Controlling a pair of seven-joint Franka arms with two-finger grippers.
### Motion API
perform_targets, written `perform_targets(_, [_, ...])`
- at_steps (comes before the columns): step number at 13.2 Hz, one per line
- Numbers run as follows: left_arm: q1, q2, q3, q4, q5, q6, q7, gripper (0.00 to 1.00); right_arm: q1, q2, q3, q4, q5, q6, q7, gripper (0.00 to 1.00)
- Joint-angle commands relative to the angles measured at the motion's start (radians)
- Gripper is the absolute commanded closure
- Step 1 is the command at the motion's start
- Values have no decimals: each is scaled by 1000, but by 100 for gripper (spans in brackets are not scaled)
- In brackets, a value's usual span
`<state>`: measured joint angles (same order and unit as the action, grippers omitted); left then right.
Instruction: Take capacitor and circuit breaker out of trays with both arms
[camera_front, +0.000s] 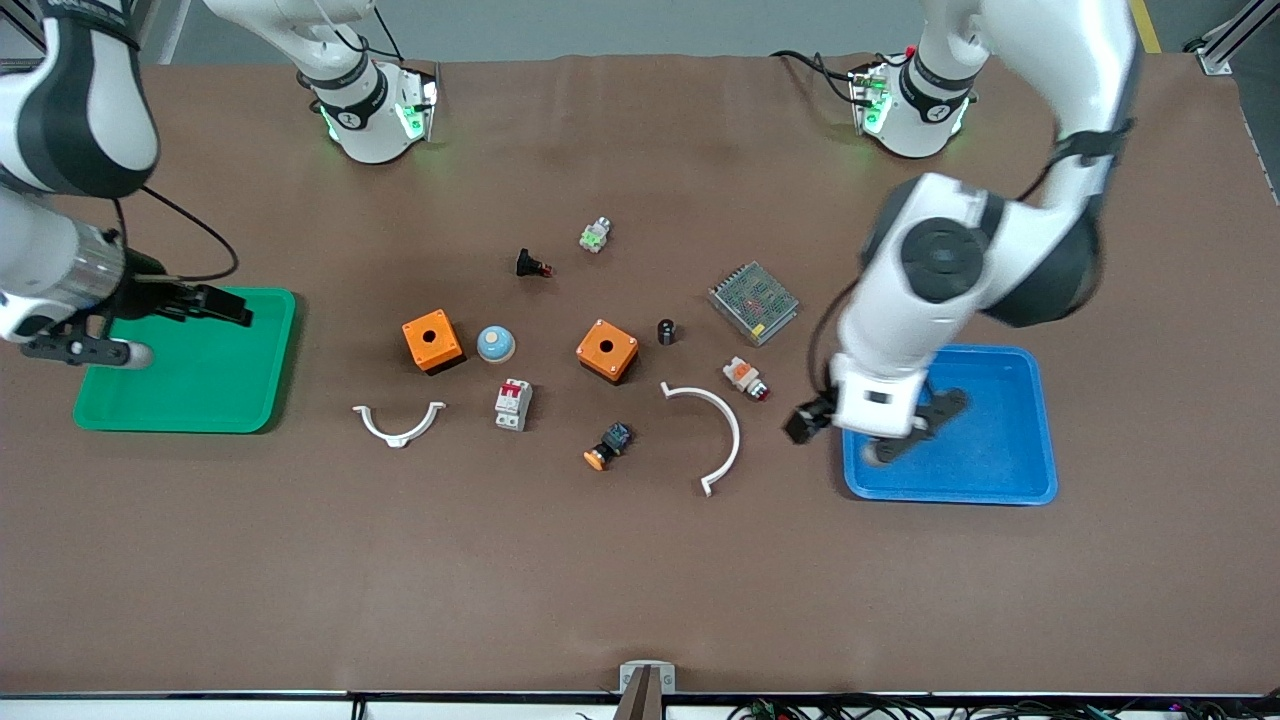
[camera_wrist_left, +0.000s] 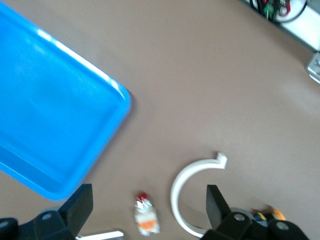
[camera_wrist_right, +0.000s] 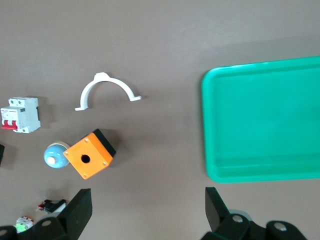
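Note:
The capacitor (camera_front: 666, 331), a tiny black cylinder, stands on the table between an orange box (camera_front: 607, 350) and a meshed metal box (camera_front: 753, 301). The breaker (camera_front: 513, 404), a light-grey block with red levers, lies nearer the front camera than a blue dome (camera_front: 495, 344); it also shows in the right wrist view (camera_wrist_right: 20, 114). My left gripper (camera_front: 870, 432) is open and empty over the blue tray's (camera_front: 1000, 490) edge; its own view shows it open too (camera_wrist_left: 148, 207). My right gripper (camera_front: 150, 328) is open and empty over the table beside the green tray (camera_front: 190, 410), as its own view shows (camera_wrist_right: 148, 210).
A second orange box (camera_front: 432, 341), two white curved clamps (camera_front: 399, 423) (camera_front: 715, 430), a white-orange lamp (camera_front: 746, 377), a black-blue switch with an orange cap (camera_front: 608, 447), a black button (camera_front: 533, 265) and a green-white part (camera_front: 595, 235) lie mid-table.

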<state>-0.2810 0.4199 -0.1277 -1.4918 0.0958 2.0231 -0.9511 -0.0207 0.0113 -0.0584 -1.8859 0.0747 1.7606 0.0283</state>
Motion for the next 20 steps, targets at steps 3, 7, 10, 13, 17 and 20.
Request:
perform_targets(3, [155, -131, -9, -8, 13, -139, 323, 0, -24, -25, 22, 189, -33, -148, 2, 0])
perform_targets(7, [249, -210, -10, -11, 13, -225, 429, 0, -33, -14, 22, 306, -38, -148, 5, 0])
perform_targets(10, [337, -292, -24, -37, -8, -289, 595, 0, -31, -7, 23, 341, -36, -153, 7, 0])
perform_targets(13, [344, -363, -10, -51, -27, -395, 711, 0, -33, -7, 22, 375, -33, -161, 7, 0])
perform_targets(17, [322, -463, 28, -152, -77, -412, 723, 0, -33, -8, 22, 381, -39, -161, 7, 0])
perform_targets(20, [321, -549, 28, -257, -125, -411, 726, 0, -35, -7, 22, 401, -39, -161, 7, 0])
